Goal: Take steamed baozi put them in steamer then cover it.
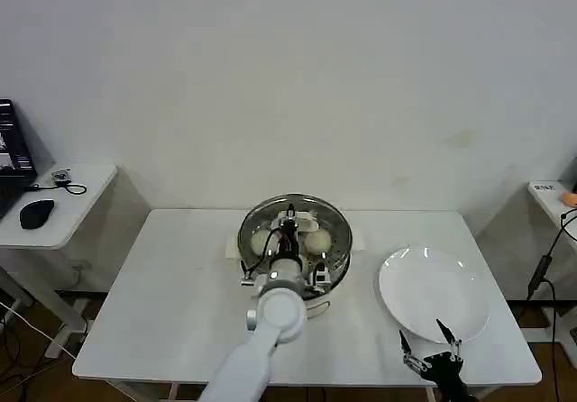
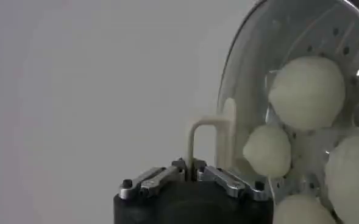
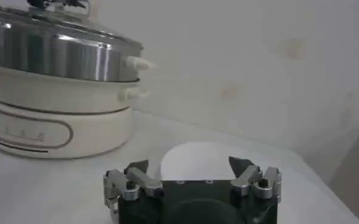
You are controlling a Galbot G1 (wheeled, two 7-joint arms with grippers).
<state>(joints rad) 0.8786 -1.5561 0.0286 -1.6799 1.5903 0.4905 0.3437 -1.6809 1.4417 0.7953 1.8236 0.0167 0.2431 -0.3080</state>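
Note:
The steel steamer stands on its cream base mid-table. The clear glass cover lies across its top, with rim meeting rim in the right wrist view. Several white baozi show through the glass inside the basket. My left gripper is over the cover's middle, shut on the pale handle; the jaws pinch its thin bar. My right gripper hangs open and holds nothing near the table's front right, just in front of the white plate.
The white plate lies bare to the right of the steamer. A side desk with a mouse stands at the left, and another shelf edge at the right. Cables hang by the table's right side.

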